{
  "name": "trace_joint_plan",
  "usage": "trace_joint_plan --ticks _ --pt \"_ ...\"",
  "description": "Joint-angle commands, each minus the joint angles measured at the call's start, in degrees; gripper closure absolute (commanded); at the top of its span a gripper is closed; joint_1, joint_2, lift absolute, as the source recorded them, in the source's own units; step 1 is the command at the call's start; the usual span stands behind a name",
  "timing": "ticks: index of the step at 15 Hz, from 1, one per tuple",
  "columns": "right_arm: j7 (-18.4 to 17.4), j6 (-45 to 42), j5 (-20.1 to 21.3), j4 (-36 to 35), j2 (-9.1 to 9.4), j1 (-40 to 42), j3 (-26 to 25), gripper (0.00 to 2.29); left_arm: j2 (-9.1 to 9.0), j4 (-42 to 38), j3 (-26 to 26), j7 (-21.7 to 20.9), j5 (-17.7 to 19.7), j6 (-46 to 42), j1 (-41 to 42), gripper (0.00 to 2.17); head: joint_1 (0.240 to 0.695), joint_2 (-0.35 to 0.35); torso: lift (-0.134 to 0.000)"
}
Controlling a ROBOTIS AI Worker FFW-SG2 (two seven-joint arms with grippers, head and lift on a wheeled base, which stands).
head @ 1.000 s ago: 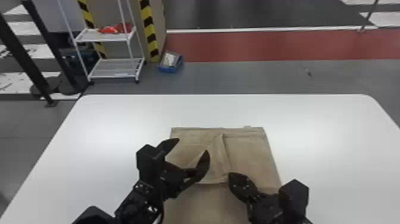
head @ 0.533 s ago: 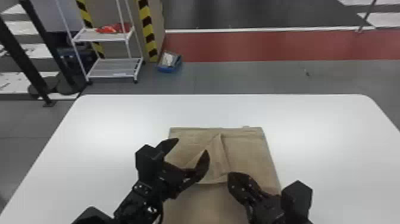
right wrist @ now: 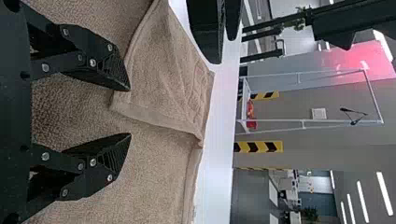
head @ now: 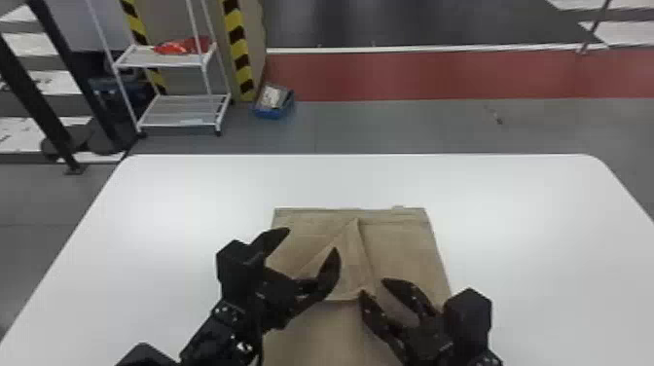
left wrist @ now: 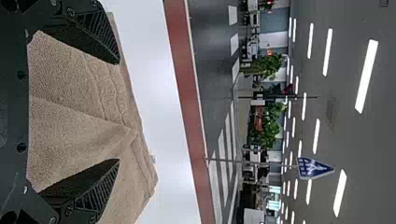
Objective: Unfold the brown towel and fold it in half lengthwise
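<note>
The brown towel (head: 399, 243) lies on the white table, a folded-over flap with a pointed tip on its left half. My left gripper (head: 311, 238) stands open above the flap's left side. Open too, my right gripper (head: 377, 287) has one fingertip by the flap's lower corner. In the left wrist view the towel (left wrist: 70, 126) spreads behind the left gripper (left wrist: 119, 111), nothing held between its fingers. The right wrist view has the flap's corner on the towel (right wrist: 163, 79) just beyond the parted fingers of the right gripper (right wrist: 130, 112).
The white table (head: 170, 194) extends around the towel on both sides and behind it. On the floor past the table stand a white rack (head: 182, 114) and a blue box (head: 274, 102). Both arms come in close together from the bottom edge.
The right gripper's fingers have opened partway over the last second, with its body in about the same place. The left gripper and the towel look about the same.
</note>
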Motion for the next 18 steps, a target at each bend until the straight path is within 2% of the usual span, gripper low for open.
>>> trace_joint_plan --ticks 1,5,7,18 --pt "0.0 0.5 0.1 0.4 0.24 -1.1 0.8 0.65 0.03 -0.1 0.1 0.0 0.0 0.0 0.2 0.15 0.695 0.054 -0.125" --pt "0.0 3.0 0.5 1.2 0.41 -2.6 1.7 0.65 0.03 0.4 0.2 -0.1 0.1 0.0 0.1 0.15 0.695 0.073 -0.125" --pt "0.0 3.4 0.3 1.3 0.41 -3.0 1.7 0.98 -0.05 0.5 0.5 -0.2 0.1 0.0 0.0 0.15 0.695 0.078 -0.125" --pt "0.0 -2.4 0.2 -2.3 0.15 0.4 1.2 0.99 -0.41 0.6 0.5 -0.3 -0.1 0.0 0.0 0.15 0.695 0.085 -0.125"
